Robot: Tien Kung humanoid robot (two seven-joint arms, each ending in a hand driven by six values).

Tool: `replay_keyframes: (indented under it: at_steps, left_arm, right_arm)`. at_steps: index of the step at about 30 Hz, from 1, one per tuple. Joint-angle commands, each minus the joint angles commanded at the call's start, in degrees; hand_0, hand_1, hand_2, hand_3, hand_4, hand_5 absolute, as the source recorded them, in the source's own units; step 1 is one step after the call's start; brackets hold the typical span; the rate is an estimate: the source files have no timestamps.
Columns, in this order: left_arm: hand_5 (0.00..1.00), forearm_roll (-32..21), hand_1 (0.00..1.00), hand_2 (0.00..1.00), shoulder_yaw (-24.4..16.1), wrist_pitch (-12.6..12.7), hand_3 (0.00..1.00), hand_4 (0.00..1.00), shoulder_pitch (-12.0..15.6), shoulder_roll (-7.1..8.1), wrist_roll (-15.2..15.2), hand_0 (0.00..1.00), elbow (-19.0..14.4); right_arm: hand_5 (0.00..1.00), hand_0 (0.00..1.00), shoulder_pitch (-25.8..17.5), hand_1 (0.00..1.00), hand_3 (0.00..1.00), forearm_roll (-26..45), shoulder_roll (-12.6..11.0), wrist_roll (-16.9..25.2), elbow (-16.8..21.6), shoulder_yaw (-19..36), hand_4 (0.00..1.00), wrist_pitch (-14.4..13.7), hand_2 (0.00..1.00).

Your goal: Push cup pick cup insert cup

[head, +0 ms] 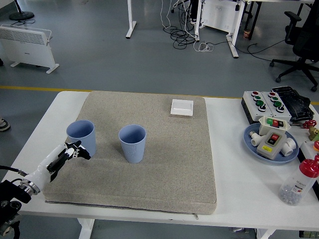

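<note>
Two light blue ribbed cups stand upright on a beige mat (164,164). The left cup (81,136) is near the mat's left edge. The second cup (132,143) stands to its right, a gap between them. My left hand (70,154) comes in from the lower left, fingers relaxed and holding nothing. Its fingertips (79,149) are at the lower left side of the left cup, close to or touching its base.
A white square box (182,107) lies at the mat's far edge. On the table's right are a button box (264,102), a blue plate (250,142) with switch parts, and a red-capped bottle (299,184).
</note>
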Motion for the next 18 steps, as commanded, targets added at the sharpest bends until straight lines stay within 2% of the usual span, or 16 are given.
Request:
replay_keyframes:
  at_steps: [10,18]
  left_arm:
    - [0.998,0.1,0.541,0.49,0.9,-0.1,0.44,0.536,-1.7,-0.29,0.2,0.693,1.3]
    - [0.998,-1.3,0.542,0.491,4.0,-0.4,0.441,0.535,-4.3,-0.82,0.1,0.7,4.4]
  right_arm:
    - [0.47,0.725,0.3,0.649,0.58,0.0,0.0,-0.1,0.0,-0.5,0.124,0.1,0.653]
    - [0.47,0.724,0.3,0.649,0.58,0.2,0.1,0.0,0.0,-0.9,0.125,0.1,0.653]
